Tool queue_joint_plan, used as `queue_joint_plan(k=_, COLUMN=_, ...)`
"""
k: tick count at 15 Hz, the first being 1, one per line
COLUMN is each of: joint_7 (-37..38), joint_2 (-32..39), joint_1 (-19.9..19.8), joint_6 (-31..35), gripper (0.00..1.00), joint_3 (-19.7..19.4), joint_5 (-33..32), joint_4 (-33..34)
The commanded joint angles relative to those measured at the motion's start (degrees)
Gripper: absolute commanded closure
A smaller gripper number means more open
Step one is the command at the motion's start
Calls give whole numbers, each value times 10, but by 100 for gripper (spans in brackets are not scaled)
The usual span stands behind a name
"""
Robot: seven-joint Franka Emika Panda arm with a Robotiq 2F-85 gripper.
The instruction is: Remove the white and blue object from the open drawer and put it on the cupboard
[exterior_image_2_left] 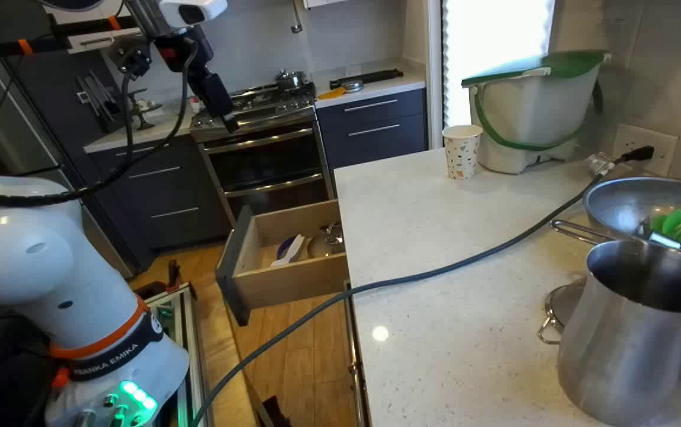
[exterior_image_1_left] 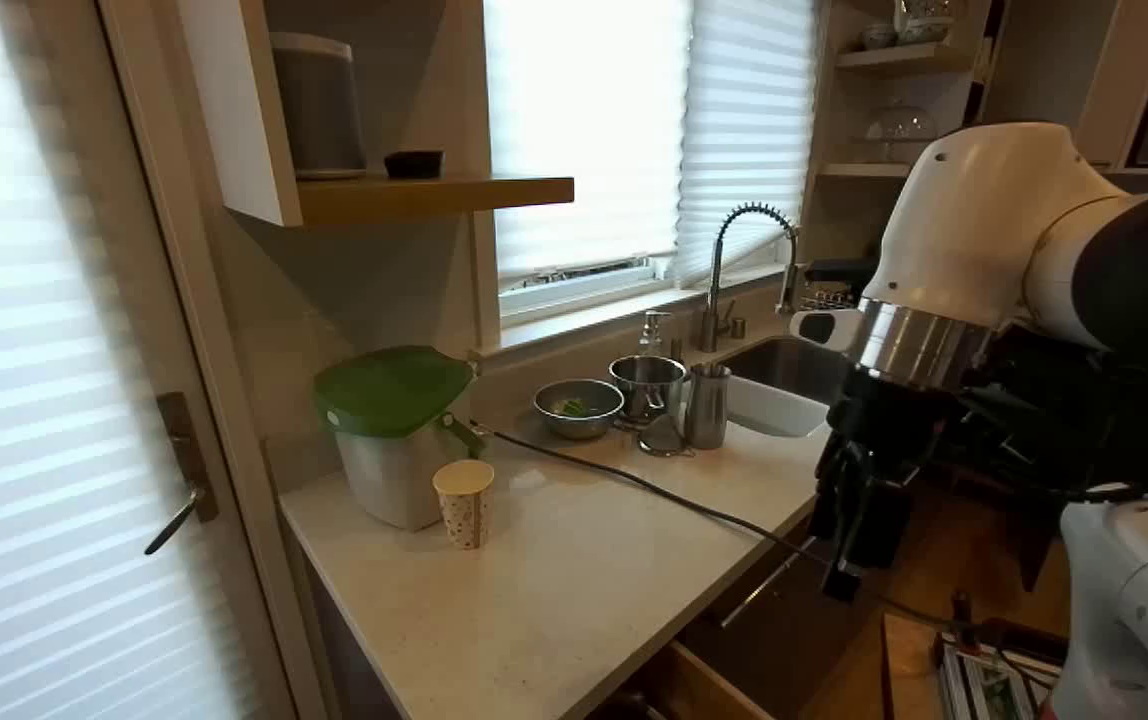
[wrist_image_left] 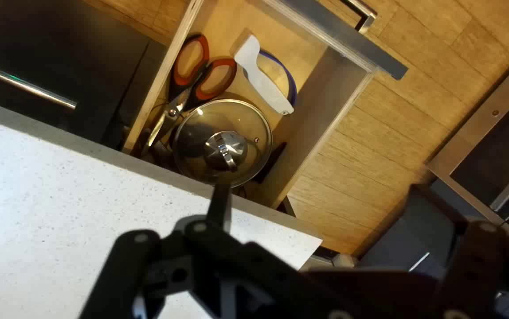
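Observation:
The white and blue object [wrist_image_left: 265, 84] lies in the open drawer [wrist_image_left: 347, 26], a white handle with a curved blue strip. It also shows in an exterior view [exterior_image_2_left: 289, 250] inside the drawer [exterior_image_2_left: 293, 286]. Another exterior view shows only a drawer edge [exterior_image_1_left: 709, 685]. The cupboard's pale speckled top [exterior_image_2_left: 435, 219] lies beside the drawer and shows in the wrist view [wrist_image_left: 50, 208]. My gripper [wrist_image_left: 321, 188] is open, with its fingers wide apart and nothing between them. It hangs above the drawer's level, apart from the object, in both exterior views [exterior_image_1_left: 859, 560] [exterior_image_2_left: 229, 118].
Orange-handled scissors [wrist_image_left: 210, 82] and a glass lid [wrist_image_left: 223, 141] share the drawer. On the top stand a patterned paper cup [exterior_image_2_left: 462, 151], a green-lidded bin [exterior_image_2_left: 536, 112], a metal bowl [exterior_image_1_left: 579, 410] and a metal pitcher [exterior_image_2_left: 637, 332]. A dark cable [exterior_image_2_left: 435, 271] crosses the top.

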Motion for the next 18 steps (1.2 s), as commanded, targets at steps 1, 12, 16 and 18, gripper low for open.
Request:
queue_joint_plan(k=1, joint_7=-5, joint_2=0, joint_1=-7, joint_6=-3, gripper=0, joint_3=4, joint_5=4, joint_4=2)
queue_joint_plan(k=12, joint_7=5, joint_2=22, joint_1=-6, joint_6=1, gripper=0, joint_3=19, joint_5=3, joint_4=3)
queue_joint_plan(k=16, joint_7=19, joint_2=65, joint_1=-9, joint_6=63, gripper=0, joint_3=61, joint_5=-7, joint_4=-12)
queue_joint_plan(k=18, joint_7=0, joint_2=98, joint_1=-14, joint_6=94, gripper=0, joint_3=75, joint_5=-44, joint_4=-14)
